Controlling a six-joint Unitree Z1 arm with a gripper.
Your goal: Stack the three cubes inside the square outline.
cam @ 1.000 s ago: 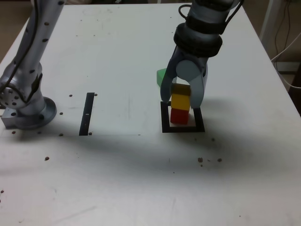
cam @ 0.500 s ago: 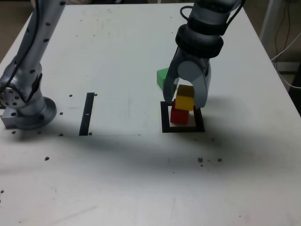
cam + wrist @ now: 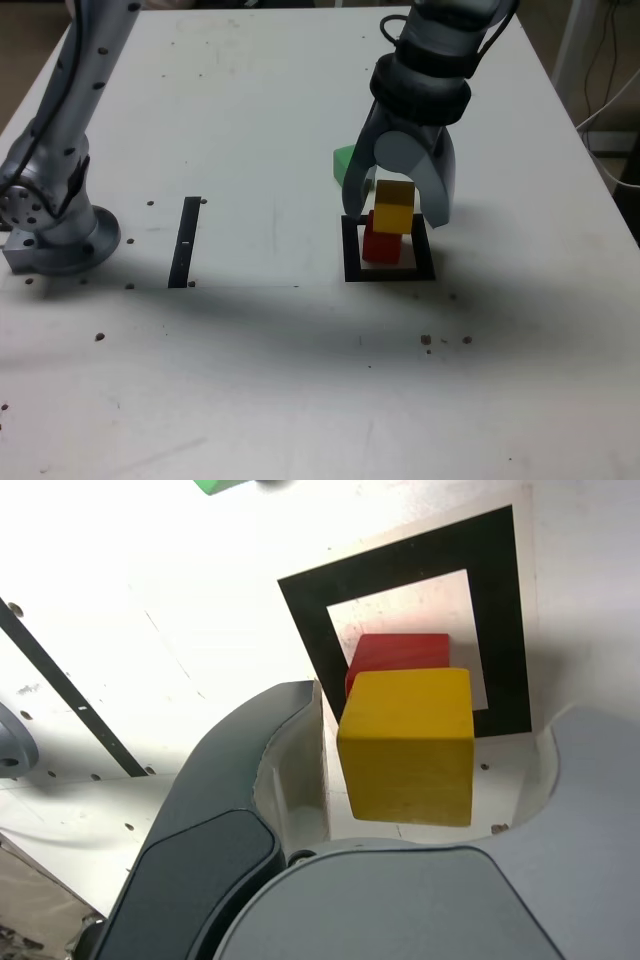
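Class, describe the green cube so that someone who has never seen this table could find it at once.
Start at the black square outline on the white table, where a yellow cube sits on a red cube between the open gripper jaws. Just beyond it, towards the exterior view's left, lies the green cube. It alone is green, unstacked and outside the outline.

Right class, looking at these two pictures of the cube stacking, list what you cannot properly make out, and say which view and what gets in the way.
- Green cube: in the exterior view the hand covers most of it; in the wrist view the picture's edge cuts it off.
- Red cube: the yellow cube on top hides much of it in the wrist view.
- Square outline: its far side sits behind the cubes and hand in the exterior view.
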